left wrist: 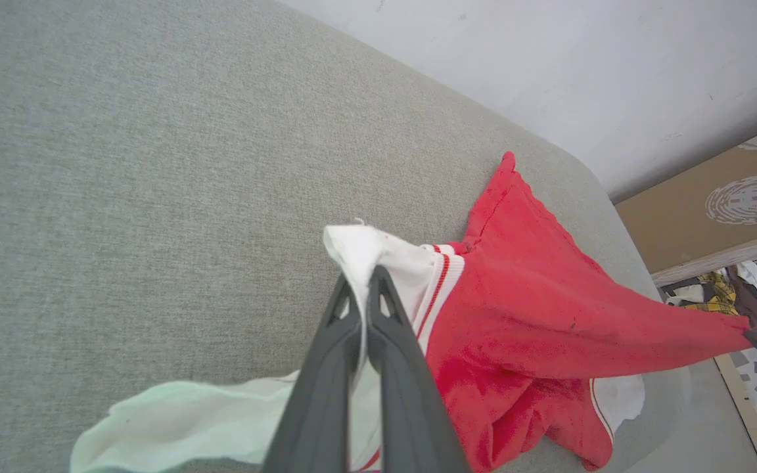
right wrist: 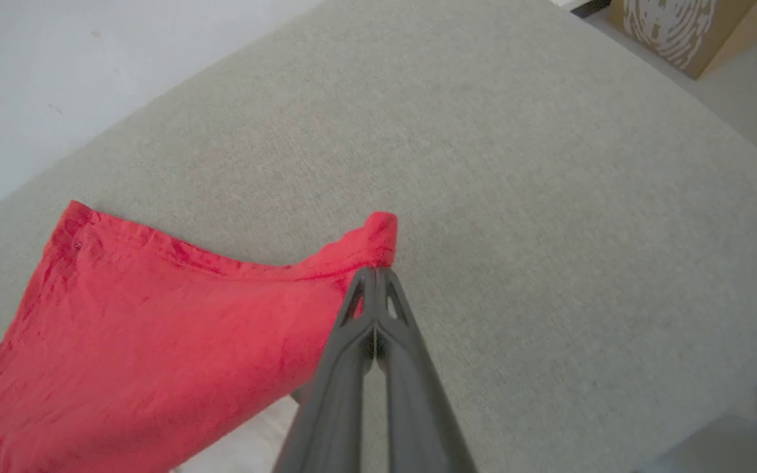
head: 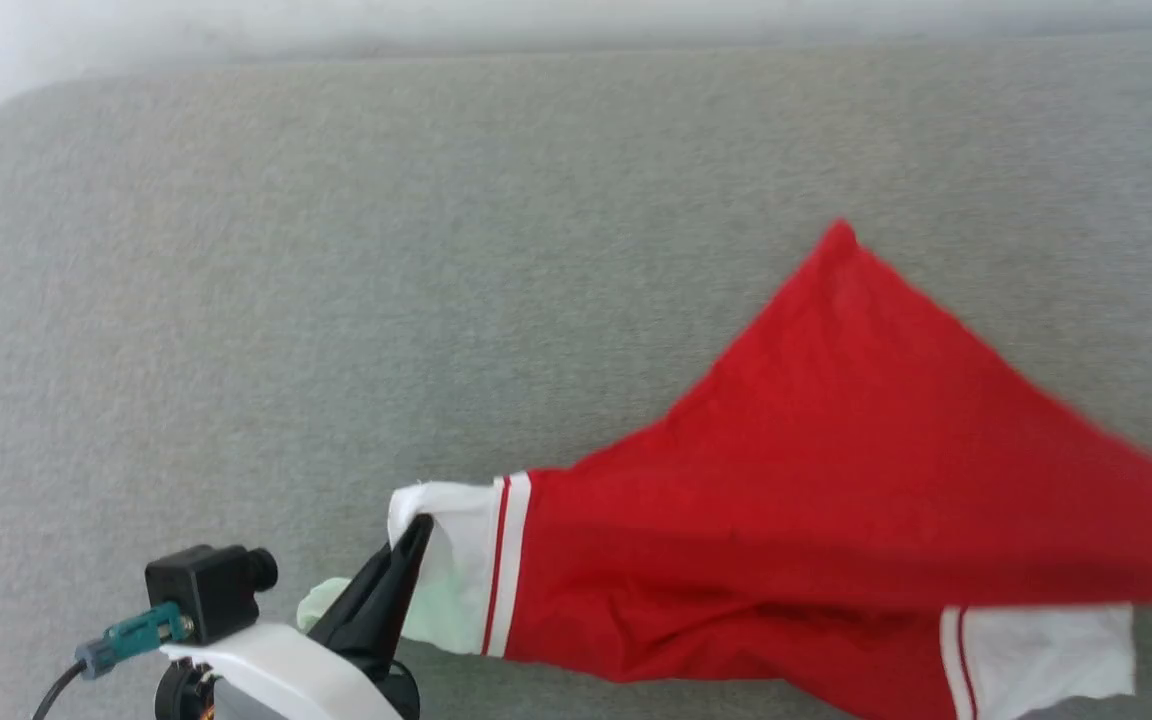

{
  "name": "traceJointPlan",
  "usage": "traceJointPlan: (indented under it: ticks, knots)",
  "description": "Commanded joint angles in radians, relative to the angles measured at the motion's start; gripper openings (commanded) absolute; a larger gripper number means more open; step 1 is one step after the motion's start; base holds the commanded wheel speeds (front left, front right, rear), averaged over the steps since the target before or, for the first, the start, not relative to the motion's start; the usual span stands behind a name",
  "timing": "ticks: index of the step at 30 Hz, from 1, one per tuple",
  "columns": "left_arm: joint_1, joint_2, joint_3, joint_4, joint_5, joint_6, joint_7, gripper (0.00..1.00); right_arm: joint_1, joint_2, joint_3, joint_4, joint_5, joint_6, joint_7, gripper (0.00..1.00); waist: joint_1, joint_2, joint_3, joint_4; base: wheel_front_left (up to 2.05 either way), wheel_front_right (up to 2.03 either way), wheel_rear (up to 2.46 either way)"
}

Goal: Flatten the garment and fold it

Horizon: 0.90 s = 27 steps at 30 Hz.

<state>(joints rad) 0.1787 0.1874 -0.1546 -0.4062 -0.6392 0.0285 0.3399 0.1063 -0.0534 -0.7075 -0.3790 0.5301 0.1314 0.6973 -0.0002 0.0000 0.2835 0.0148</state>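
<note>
Holds the garment [head: 836, 480] stretched in the air, low over the right half of a grey woven surface [head: 436, 250], red cloth taut across the middle and sagging toward the near edge. Pinches one white sleeve [head: 456, 570] with the left gripper [head: 423, 525], fingers pressed together on the fabric just beside the red-striped trim [head: 506, 565]; trails a pale, greenish-white fold [left wrist: 175, 420] below that grip. Clamps a red hem corner [right wrist: 382, 230] with the right gripper [right wrist: 375, 270], fingers likewise closed tight on cloth. Sets a far corner [head: 839, 235] toward the back, seemingly touching the surface, though hard to confirm through the blur. Hangs a second sleeve [head: 1046, 660], white with the same trim, by the near edge. Spreads wide and flat to the left of the garment, with rounded corners and a fine, even weave. Meets a plain white wall [left wrist: 549, 66] along the far edge. Shows, beyond the right end, a brown cardboard box [right wrist: 681, 33] printed with a pale swirl, a heap of mixed clothes [left wrist: 727, 289] beside it, and a light tiled floor [left wrist: 756, 407] dotted with grey squares.
</note>
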Motion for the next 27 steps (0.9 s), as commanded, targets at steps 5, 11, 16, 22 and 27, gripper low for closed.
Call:
traceJointPlan:
  ticks: [5, 11, 16, 22, 27]
  knots:
    - [0.020, 0.006, -0.002, -0.013, 0.006, 0.010, 0.001, 0.00, 0.113, 0.003, 0.090, 0.101, 0.028, -0.001, -0.091, 0.00, 0.0002, 0.0000, -0.040, -0.040, 0.00, 0.00, 0.00]
    - [0.015, 0.011, -0.016, -0.022, 0.012, 0.014, 0.017, 0.00, 0.137, 0.003, 0.264, 0.278, -0.053, -0.001, -0.225, 0.00, 0.0002, 0.0000, -0.047, -0.035, 0.00, 0.00, 0.00]
    - [0.009, 0.019, -0.024, -0.023, 0.016, 0.016, 0.034, 0.00, 0.079, 0.003, 0.303, 0.424, -0.135, -0.001, -0.257, 0.00, 0.0002, 0.0000, -0.056, -0.028, 0.00, 0.00, 0.00]
    - [0.005, 0.021, -0.029, -0.022, 0.014, 0.020, 0.043, 0.00, 0.030, 0.003, 0.297, 0.539, -0.182, -0.001, -0.300, 0.00, 0.0002, 0.0000, -0.066, -0.027, 0.00, 0.00, 0.00]
    - [0.017, 0.017, -0.026, -0.022, 0.009, 0.025, 0.035, 0.00, 0.068, 0.003, 0.287, 0.454, -0.129, -0.001, -0.289, 1.00, 0.0002, 0.0000, -0.071, -0.028, 0.00, 0.00, 0.00]
